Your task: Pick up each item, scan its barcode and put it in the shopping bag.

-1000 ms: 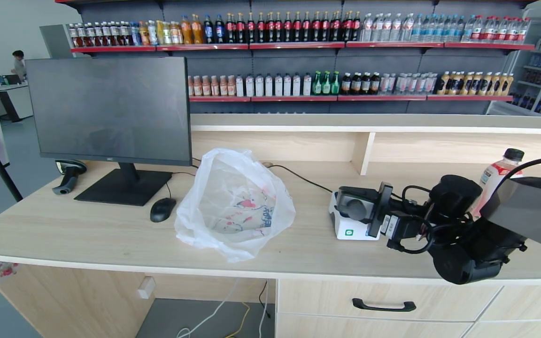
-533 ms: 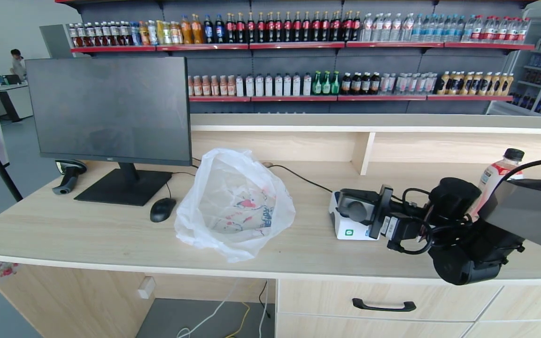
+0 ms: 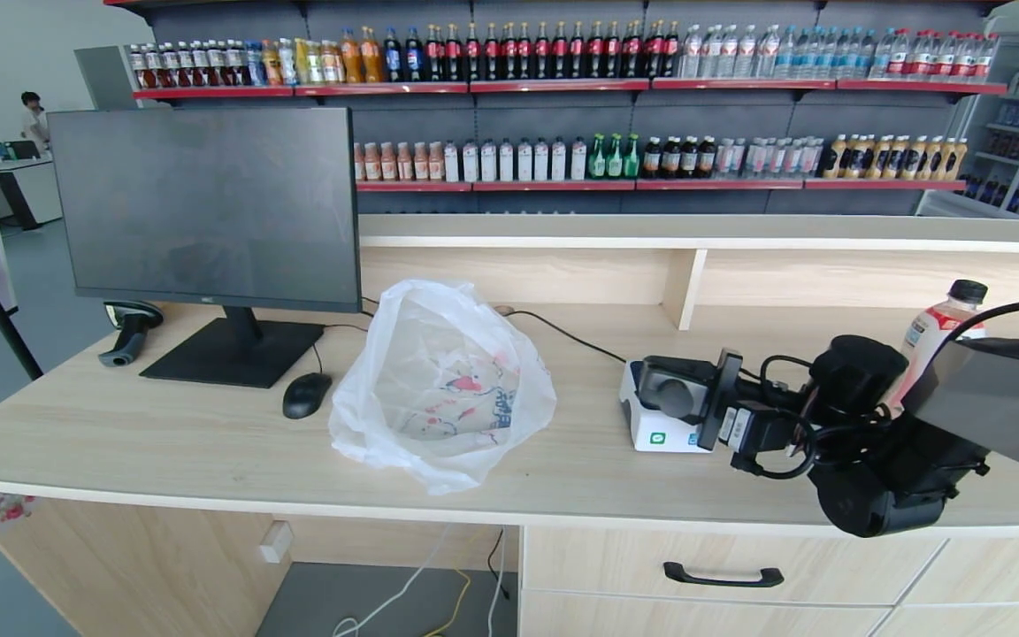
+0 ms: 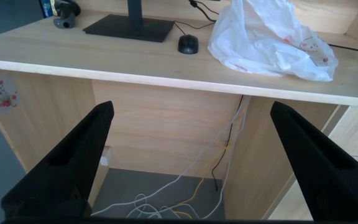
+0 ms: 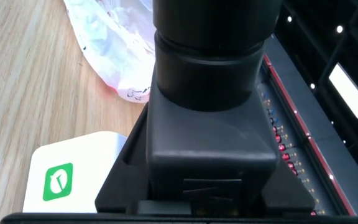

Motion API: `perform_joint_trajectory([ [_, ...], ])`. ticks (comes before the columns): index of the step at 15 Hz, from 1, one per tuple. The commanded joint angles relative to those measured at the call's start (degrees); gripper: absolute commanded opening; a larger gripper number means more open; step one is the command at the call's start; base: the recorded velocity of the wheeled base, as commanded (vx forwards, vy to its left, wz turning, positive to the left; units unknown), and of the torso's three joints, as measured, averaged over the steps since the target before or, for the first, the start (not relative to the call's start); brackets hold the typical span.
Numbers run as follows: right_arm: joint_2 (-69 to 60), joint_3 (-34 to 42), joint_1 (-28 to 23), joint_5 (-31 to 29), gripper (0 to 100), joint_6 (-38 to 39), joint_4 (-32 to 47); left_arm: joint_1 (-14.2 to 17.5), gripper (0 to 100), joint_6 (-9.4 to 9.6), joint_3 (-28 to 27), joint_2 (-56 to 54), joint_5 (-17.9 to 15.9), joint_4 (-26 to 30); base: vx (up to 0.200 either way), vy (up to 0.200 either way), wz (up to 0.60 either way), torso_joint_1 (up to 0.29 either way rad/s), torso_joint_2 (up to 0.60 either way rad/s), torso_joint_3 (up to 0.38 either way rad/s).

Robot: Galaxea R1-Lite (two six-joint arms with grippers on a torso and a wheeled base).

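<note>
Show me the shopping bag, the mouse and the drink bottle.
shopping bag (image 3: 443,389): head view, middle of its front side.
mouse (image 3: 306,395): head view, its top.
drink bottle (image 3: 936,334): head view, its label.

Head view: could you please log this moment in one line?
right gripper at scanner box | left gripper open, below counter | shopping bag on counter | bottle upright

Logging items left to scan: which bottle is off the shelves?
The pinkish bottle with a black cap, upright at the right end of the counter; every other bottle stands on the wall shelves.
</note>
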Motion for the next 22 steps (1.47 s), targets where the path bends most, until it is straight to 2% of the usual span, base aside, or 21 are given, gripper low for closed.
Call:
perform_joint_trajectory([
  [1, -0.7, 0.0, 0.0, 0.0, 0, 0.0, -0.1, 0.0, 100, 0.0, 0.0, 0.0, 0.0, 0.0, 0.0, 0.0, 0.0, 0.0, 0.0, 0.0],
  [8, -7.6, 4.3, 0.2, -0.1, 0, 1.0, -0.1, 0.0, 100, 0.0, 0.0, 0.0, 0.0, 0.0, 0.0, 0.0, 0.0, 0.0, 0.0, 0.0],
  [15, -16.6, 7.5, 3.2, -0.6, 0, 5.6, -0.1, 0.0, 100, 0.09, 0.0, 0.0, 0.0, 0.0, 0.0, 0.0, 0.0, 0.0, 0.0, 0.0],
  [18, -19.7, 14.4, 3.7, -2.5, 0, 6.1, -0.1, 0.0, 100, 0.18, 0.0, 0.0, -0.1, 0.0, 0.0, 0.0, 0.0, 0.0, 0.0, 0.0],
  [22, -26.4, 16.4, 5.5, -3.9, 0, 7.6, -0.1, 0.0, 100, 0.18, 0.0, 0.0, -0.1, 0.0, 0.0, 0.0, 0.0, 0.0, 0.0, 0.0],
])
